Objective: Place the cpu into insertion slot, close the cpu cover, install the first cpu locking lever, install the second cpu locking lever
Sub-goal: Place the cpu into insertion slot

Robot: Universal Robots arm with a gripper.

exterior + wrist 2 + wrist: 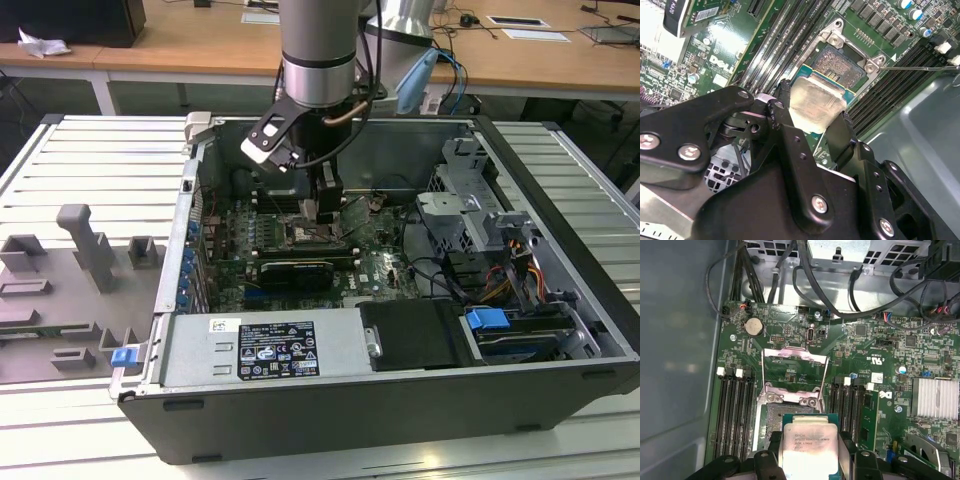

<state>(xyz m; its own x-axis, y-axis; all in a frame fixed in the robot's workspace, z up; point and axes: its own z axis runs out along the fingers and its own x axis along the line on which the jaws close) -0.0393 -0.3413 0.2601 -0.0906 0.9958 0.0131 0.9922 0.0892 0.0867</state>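
End effector [814, 109] is clenched on the cpu [816, 102], fingers [781, 102] gripping two opposite edges, silvery top facing up in both wrist views. The cpu [807, 444] hangs just beside and partly over the bare socket [840, 64] on the green motherboard [865, 347], not seated in it. The cpu cover [794, 353] is flipped open past the socket, and in the exterior view the arm reaches down into the open computer case [560, 235] on the slatted worktop [100, 160].
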